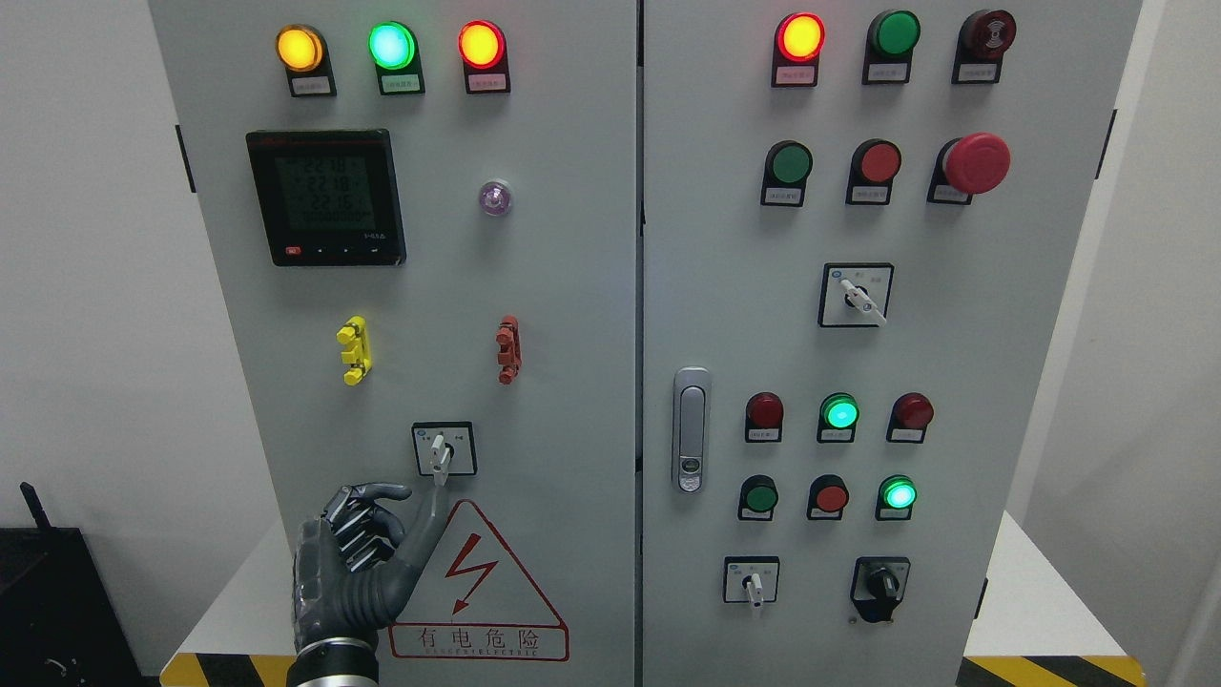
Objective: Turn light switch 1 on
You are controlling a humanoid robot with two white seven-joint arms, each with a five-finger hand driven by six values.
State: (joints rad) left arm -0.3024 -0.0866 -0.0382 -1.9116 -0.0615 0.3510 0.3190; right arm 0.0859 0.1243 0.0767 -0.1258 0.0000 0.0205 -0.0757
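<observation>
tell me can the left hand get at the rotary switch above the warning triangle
Probably yes: the left hand sits just below the rotary switch, its thumb at the handle's lower tip, nothing between them.

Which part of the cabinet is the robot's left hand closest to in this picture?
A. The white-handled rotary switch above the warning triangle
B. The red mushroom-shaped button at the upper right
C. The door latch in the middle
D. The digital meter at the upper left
A: the left hand is raised just below the white-handled rotary switch, its thumb reaching up toward the handle, far from the other parts.
</observation>
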